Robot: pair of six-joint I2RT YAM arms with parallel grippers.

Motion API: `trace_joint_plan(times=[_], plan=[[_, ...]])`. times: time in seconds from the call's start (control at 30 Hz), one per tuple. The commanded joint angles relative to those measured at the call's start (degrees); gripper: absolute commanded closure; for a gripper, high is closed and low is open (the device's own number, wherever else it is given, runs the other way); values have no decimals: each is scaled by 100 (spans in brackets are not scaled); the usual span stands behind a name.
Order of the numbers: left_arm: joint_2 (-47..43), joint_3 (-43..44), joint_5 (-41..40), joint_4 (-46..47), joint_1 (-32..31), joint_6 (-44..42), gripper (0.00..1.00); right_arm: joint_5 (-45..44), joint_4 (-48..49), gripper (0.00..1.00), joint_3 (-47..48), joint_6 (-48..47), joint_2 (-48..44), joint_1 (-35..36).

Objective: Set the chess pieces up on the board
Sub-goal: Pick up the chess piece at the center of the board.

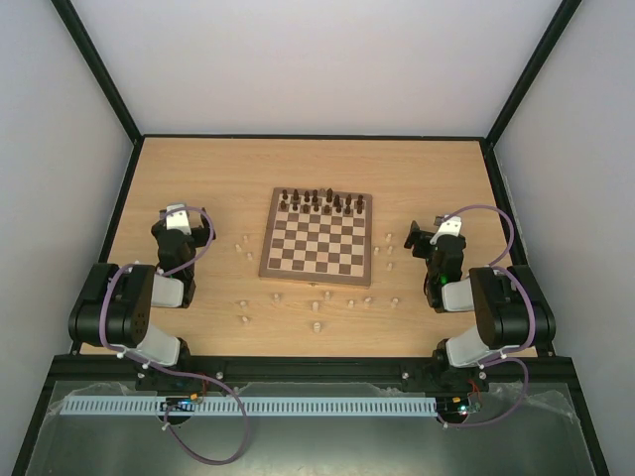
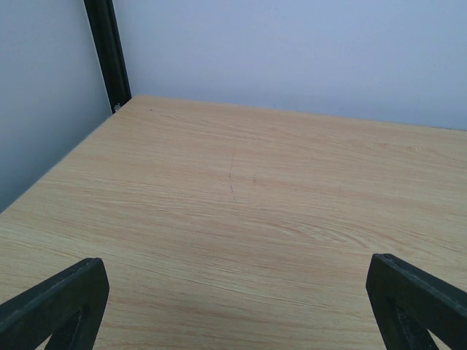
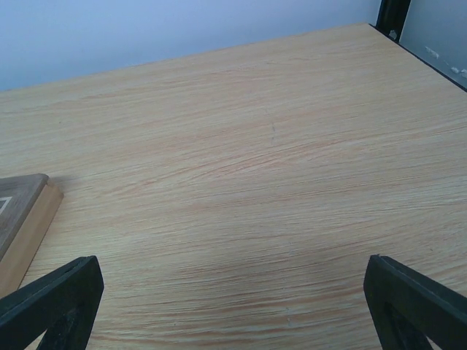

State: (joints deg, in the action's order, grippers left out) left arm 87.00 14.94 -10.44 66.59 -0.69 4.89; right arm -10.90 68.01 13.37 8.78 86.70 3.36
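Overhead view of a light-wood table (image 1: 198,169) with two robot arms at its near edge. The board (image 1: 316,235) lies at the centre. Dark pieces (image 1: 322,201) fill its far rows, and the near rows are bare.

The pale pieces (image 1: 316,323) are all off the board, scattered on the table. A few are just beside its left edge, a few beside its right edge, and most are in a loose band between the board and the arm bases. They are too small to tell whether they are upright or toppled.

The left gripper (image 2: 235,262) hovers over bare table well left of the board, its jaws wide apart and holding nothing. The right gripper (image 3: 233,261) hovers right of the board with its jaws also wide apart and empty. One corner of the board shows at the left of its wrist view.

No piece appears to be placed yet, so the step in hand is likely a first pick. To do it well, each arm should take the pale piece nearest its own side. It should come straight down over the piece and centre it between the fingers before closing. Neighbouring pieces should be left undisturbed, and the piece should be carried low to a near-row square, clear of the dark pieces.
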Motion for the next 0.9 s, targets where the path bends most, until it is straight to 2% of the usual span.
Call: trace_joint_plan(times=[0.0, 0.4, 0.47, 0.57, 0.63, 0.77, 0.87], plan=[[27, -34, 77, 336, 7, -32, 0, -12, 116, 1, 70, -65, 14, -28], [2, -65, 76, 384, -11, -55, 0, 171, 178, 2, -6, -153, -141, -17], [-357, 6, 167, 29, -157, -316, 0, 272, -741, 1, 290, -390, -724, 135], [-1064, 834, 29, -2165, -273, -157, 0, 185, -2217, 1, 895, -486, -1631, 481], [-1387, 1399, 394, -3170, -278, -61, 0, 349, -2920, 2, 1247, -123, -2252, 554], [-2196, 1999, 934, -4203, -452, 394, 0, 726, -5294, 1, 2621, 1290, -3099, 561], [-2679, 2299, 1093, -4599, -720, 693, 0, 1646, -6525, 1, 3530, 1378, -3315, 556]])
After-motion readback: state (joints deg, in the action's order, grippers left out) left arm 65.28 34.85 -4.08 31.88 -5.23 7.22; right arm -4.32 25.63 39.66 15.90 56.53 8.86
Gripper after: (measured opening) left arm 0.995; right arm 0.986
